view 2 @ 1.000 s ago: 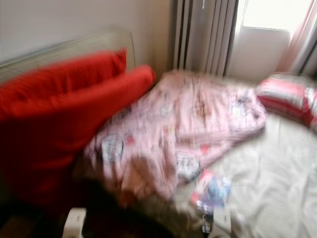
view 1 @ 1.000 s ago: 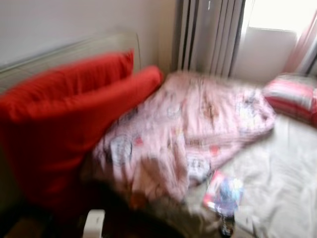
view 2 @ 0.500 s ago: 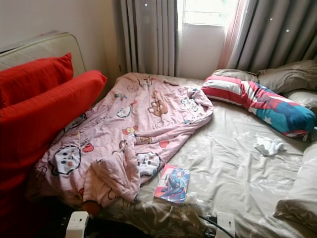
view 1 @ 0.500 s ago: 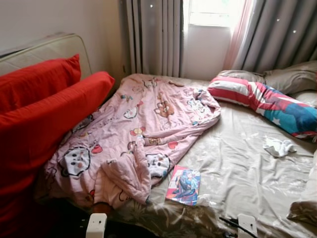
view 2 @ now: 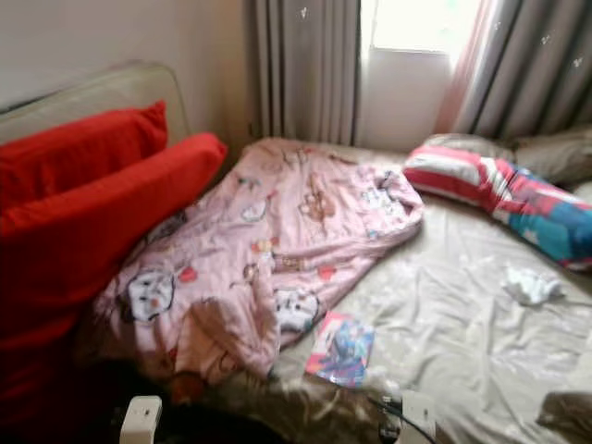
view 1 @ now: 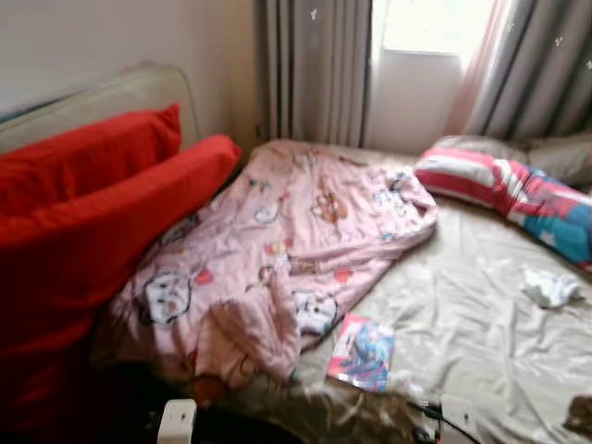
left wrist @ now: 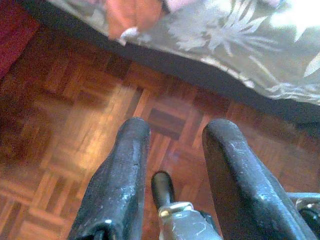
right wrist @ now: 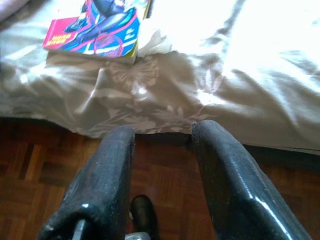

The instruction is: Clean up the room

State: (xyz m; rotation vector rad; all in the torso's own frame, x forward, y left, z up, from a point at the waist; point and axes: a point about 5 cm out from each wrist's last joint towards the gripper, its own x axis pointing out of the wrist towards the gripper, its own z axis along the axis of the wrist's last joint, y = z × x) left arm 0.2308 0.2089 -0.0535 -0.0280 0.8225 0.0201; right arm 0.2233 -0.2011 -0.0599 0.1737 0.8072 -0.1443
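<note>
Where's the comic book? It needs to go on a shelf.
In the left eye view, the comic book lies on the bed sheet near the foot edge, just right of the pink blanket.

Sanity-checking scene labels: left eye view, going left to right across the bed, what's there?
Red cushions → pink cartoon blanket → comic book → striped pillow → white cloth.

Grey curtains [view 1: 314, 69] flank a bright window [view 1: 430, 26].
</note>
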